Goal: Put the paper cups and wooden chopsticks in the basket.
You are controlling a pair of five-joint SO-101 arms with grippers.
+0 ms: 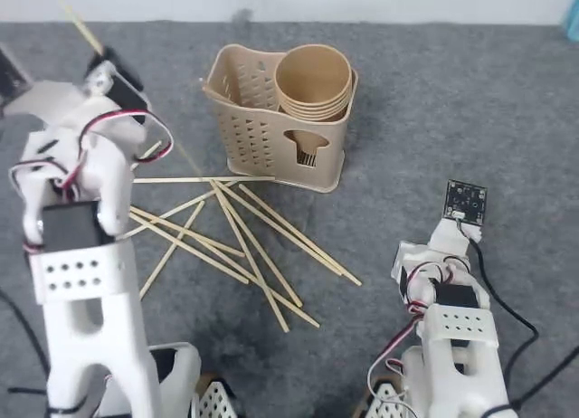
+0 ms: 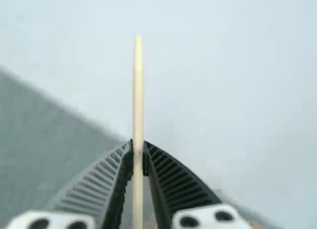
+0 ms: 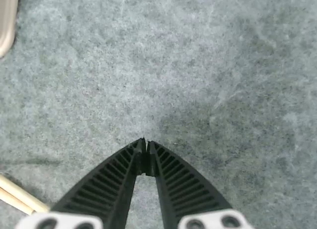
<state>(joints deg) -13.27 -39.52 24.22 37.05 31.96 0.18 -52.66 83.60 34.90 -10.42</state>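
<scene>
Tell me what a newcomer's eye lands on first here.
The tangle of loose chopsticks sprawled on the grey carpet in front of the basket, which holds stacked paper cups at one end. Next, the left gripper, shut on a single chopstick that juts straight out past its tips.

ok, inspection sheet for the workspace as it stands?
Surface: grey carpet-like mat.
Job's things: beige slotted plastic basket holds the stacked brown paper cups; loose wooden chopsticks lie scattered between it and the arms.
Clutter: nothing seen.
Grippers: left gripper shut on one held chopstick, raised; right gripper shut, empty, over the mat.
Cables: red, white and black wires on both arms.
Surroundings: pale wall behind.
</scene>
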